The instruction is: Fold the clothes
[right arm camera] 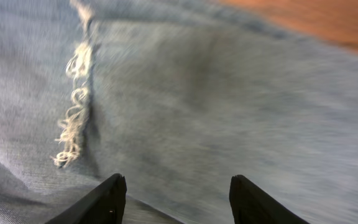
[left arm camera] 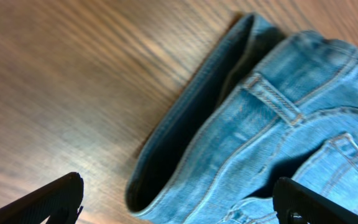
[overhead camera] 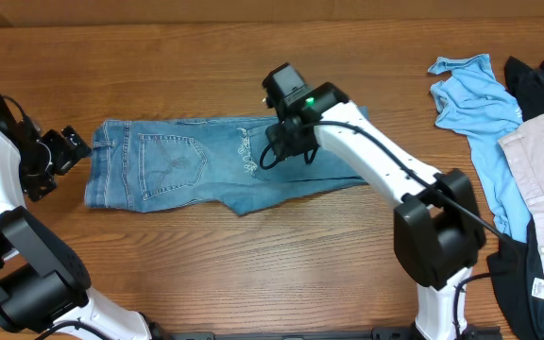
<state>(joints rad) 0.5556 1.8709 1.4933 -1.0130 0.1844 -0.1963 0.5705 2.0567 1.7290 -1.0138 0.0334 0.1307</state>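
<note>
Denim jeans lie folded in a flat band on the wooden counter, with the waistband toward our left gripper. That gripper is spread wide by the waistband and grips nothing. Our right gripper is also spread, hanging over the folded legs beside the frayed patch. Whether its fingertips touch the cloth we cannot tell. A light-blue shirt lies well apart at the counter's right edge.
</note>
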